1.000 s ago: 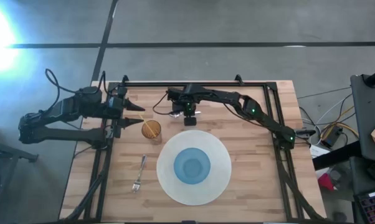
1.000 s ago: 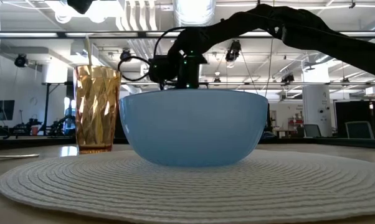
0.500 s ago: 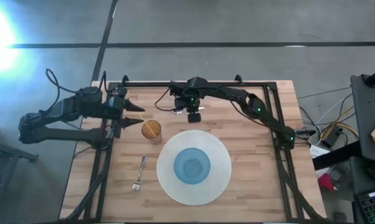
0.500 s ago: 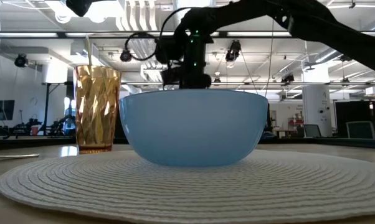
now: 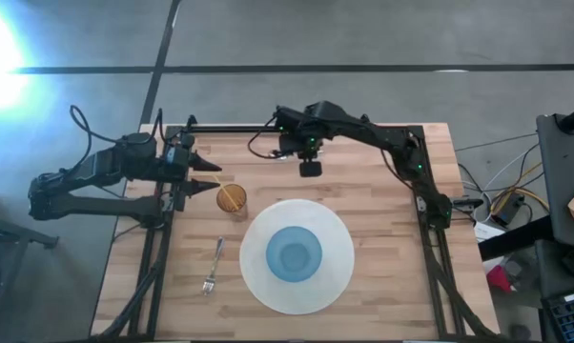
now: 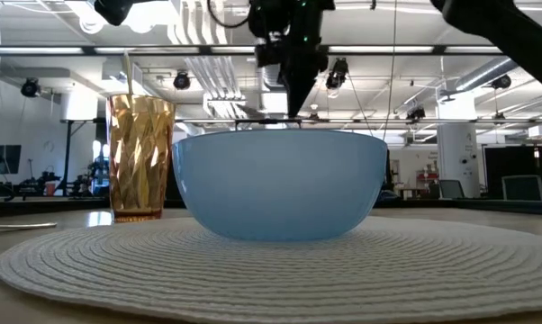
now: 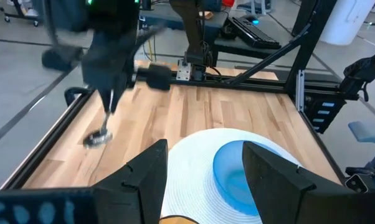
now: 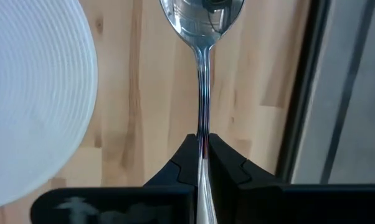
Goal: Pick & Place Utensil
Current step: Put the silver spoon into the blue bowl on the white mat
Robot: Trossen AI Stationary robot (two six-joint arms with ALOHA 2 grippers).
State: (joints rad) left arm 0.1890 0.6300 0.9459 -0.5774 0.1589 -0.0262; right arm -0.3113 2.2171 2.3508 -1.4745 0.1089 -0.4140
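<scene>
Your right gripper (image 8: 203,149) is clamped on the thin stem of a shiny metal spoon (image 8: 203,37), fingers pinched tight on either side of the handle. In the right wrist view the spoon's long axis runs straight out ahead of the fingers, with the polished oval bowl at the far end, mirroring the rig above it. In the left wrist view the same spoon (image 7: 99,138) is held roughly level in that gripper, bowl toward your left arm, well above the bare boards.

From above, the right gripper (image 5: 309,168) sits at about 12 o'clock from the round white woven placemat (image 5: 337,276), clear of its edge. A smooth pale-blue bowl (image 5: 294,255) rests at the mat's centre.

At roughly 10 o'clock from the bowl stands a faceted amber glass tumbler (image 5: 232,200), just off the mat's rim, with a pale stick rising out of it. A small metal fork (image 5: 214,266) lies flat on the planked wooden table (image 5: 382,205) at 9 o'clock from the mat, tines toward the near edge, handle pointing away.

Your left gripper (image 5: 208,175) waits beside the tumbler with its fingers spread apart.
</scene>
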